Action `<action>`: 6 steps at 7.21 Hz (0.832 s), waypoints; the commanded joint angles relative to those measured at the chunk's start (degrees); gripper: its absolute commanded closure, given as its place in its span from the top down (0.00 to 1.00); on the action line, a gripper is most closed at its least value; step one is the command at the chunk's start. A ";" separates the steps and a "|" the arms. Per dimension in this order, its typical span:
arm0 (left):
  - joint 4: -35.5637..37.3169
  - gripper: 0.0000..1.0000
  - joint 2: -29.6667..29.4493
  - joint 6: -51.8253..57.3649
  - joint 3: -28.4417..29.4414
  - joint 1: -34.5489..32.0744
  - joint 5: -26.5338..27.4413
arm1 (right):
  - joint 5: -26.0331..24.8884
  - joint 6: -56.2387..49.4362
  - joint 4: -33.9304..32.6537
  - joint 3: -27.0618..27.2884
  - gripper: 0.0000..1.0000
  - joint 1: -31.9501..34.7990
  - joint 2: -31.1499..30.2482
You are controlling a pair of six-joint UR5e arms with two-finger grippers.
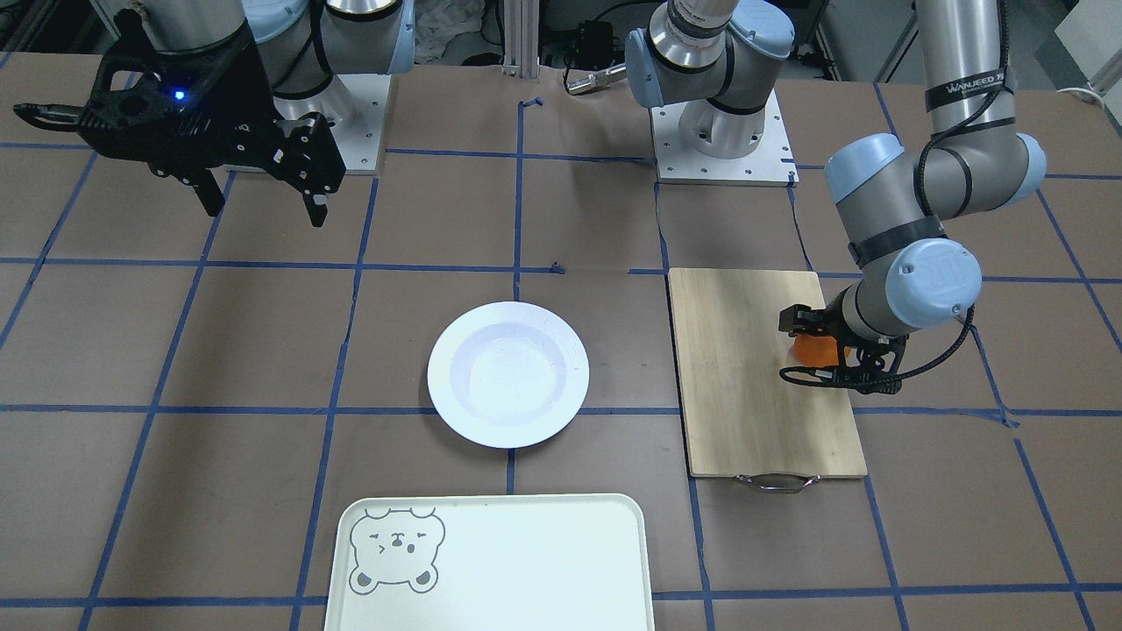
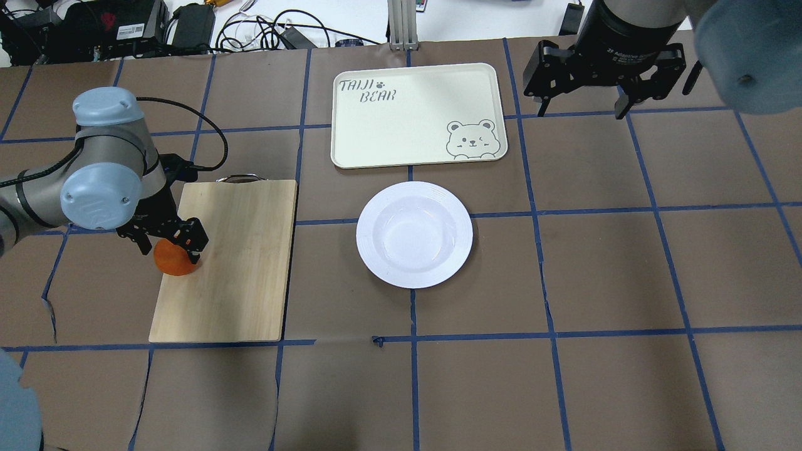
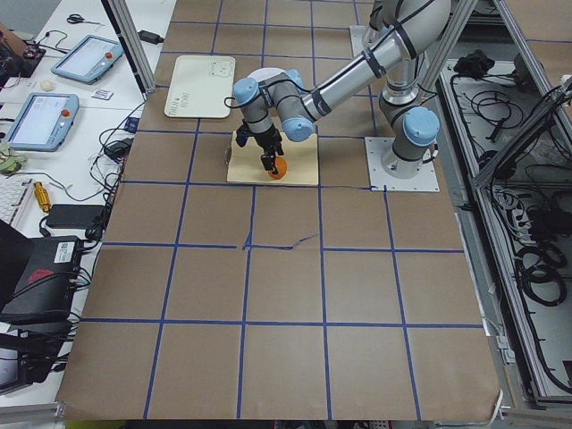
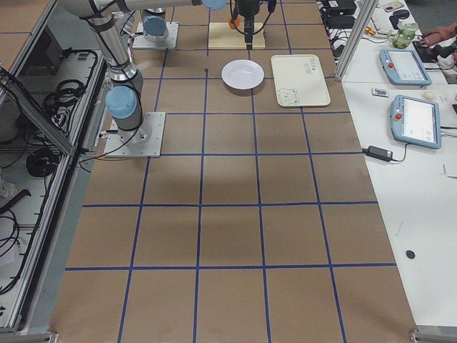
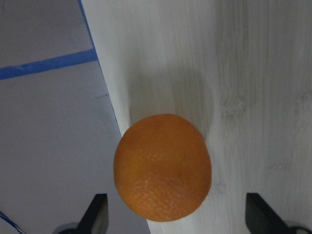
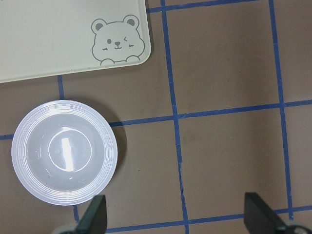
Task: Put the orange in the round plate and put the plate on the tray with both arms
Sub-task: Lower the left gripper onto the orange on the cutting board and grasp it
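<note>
The left gripper (image 2: 169,245) hangs with jaws spread wide either side of the orange (image 2: 175,263), which sits just under it on the cutting board's (image 2: 238,263) edge. The right gripper (image 2: 581,111) hovers open, with the plate (image 2: 376,216) and tray (image 2: 401,125) below and off to its side.

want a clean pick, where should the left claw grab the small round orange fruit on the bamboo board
Across its widest middle, from straight above. The small round orange fruit sits at the edge of the bamboo cutting board, its sides free, and the open left claw has a finger either side.
</note>
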 commanded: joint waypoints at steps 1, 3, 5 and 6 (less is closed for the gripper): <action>0.30 0.70 -1.44 -0.09 -0.10 0.39 -0.55 | 0.00 0.00 0.00 0.00 1.00 -0.05 0.00; -0.31 0.00 -0.39 -0.35 0.77 -0.04 -3.09 | 0.00 0.00 0.00 0.00 1.00 0.04 0.00; -9.39 0.00 0.93 -5.41 7.77 -4.24 -10.34 | 0.00 0.00 0.00 0.00 1.00 -0.05 0.00; -14.59 0.00 1.37 -15.28 11.03 -8.70 -13.10 | 0.00 0.00 0.00 0.00 1.00 -0.05 0.00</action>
